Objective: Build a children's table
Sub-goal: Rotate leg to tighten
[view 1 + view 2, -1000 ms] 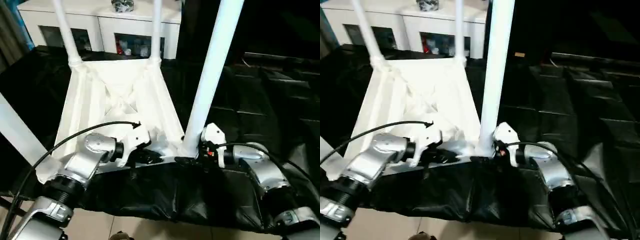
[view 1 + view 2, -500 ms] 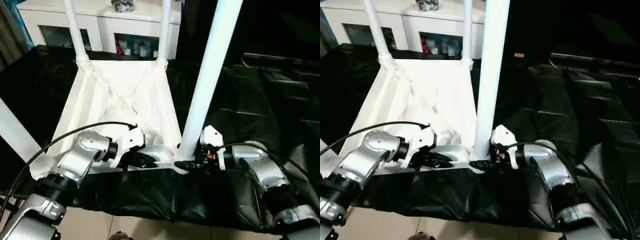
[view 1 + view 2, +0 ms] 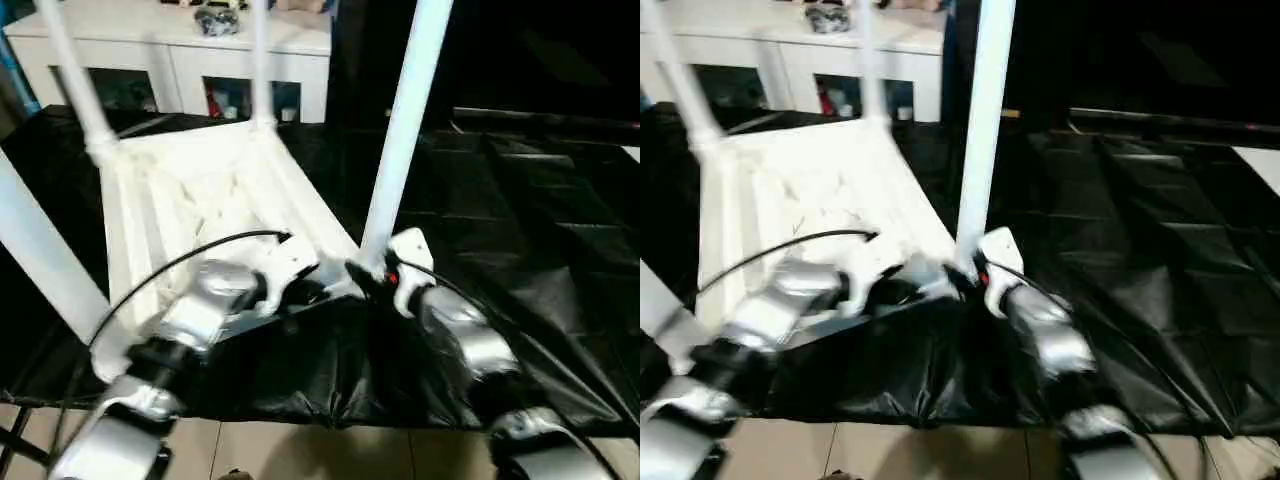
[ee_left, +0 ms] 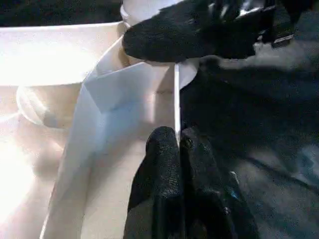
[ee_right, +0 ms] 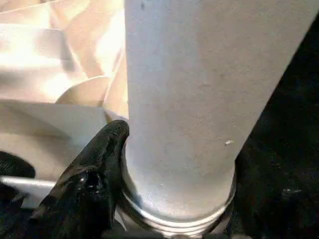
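Tabletop of white plastic lies upside down on a black sheet, ribbed underside up, and four white tubular legs rise from its corner sockets: two at the far corners, one at the near corner on the robot's left, one at the near corner on its right. At the tabletop's near rim the left tool has its two black fingers pressed together on the thin rim edge. The right tool sits at the base of the near right leg, one black finger against it; whether it grips, I cannot tell. Beyond the tabletop's far edge stands one white cabinet.
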